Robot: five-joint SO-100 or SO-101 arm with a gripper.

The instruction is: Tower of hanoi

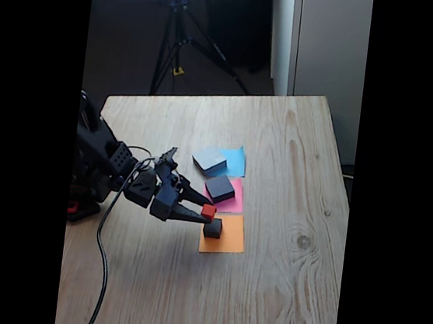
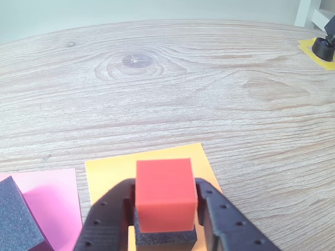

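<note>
My gripper (image 2: 165, 209) is holding the tiny red cube (image 2: 165, 193) just above the small black cube (image 2: 165, 238) on the orange paper square (image 2: 110, 172).

Daylight is falling brightly across the worktop (image 1: 264, 292) in the fixed view, which is looking soft and grainy; the background is staying dark. The wrist view is curving at the edges.

Arm's stretched out low from the left side in the fixed view, wrist angled down a bit. The gripper (image 1: 209, 213) has its fingers (image 2: 104, 219) pinched around the tiny red cube (image 2: 165, 193).
</note>
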